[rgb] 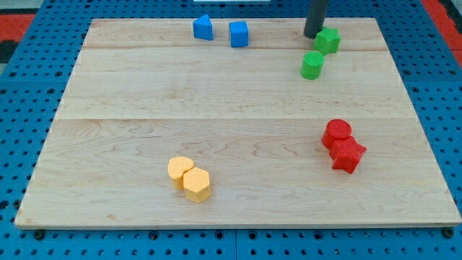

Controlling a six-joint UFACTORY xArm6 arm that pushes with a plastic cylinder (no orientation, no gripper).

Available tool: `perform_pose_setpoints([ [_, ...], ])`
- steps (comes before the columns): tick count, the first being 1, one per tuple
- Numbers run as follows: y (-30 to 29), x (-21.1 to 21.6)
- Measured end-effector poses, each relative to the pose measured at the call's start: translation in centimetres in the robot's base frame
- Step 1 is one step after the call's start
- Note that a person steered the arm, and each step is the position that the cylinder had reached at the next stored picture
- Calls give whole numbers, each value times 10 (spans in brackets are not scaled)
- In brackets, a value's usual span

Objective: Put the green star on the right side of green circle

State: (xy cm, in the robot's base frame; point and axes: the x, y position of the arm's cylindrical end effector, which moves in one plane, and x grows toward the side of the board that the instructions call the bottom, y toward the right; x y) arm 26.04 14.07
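Observation:
The green star (328, 40) lies near the view's top right on the wooden board (216, 101). The green circle (312, 65) lies just below it and slightly to its left, a small gap apart. My tip (312, 35) stands at the star's left edge, touching or almost touching it, above the circle.
A blue triangle-like block (203, 27) and a blue cube (239, 34) sit at the view's top centre. A red circle (337, 132) touches a red star (348, 154) at the right. A yellow rounded block (180, 169) touches a yellow hexagon (196, 185) at the bottom centre.

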Motion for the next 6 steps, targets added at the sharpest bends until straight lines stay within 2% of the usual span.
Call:
perform_pose_setpoints([
  [2,7,-33],
  [3,31,-19],
  [4,20,26],
  [5,27,-5],
  [6,56,4],
])
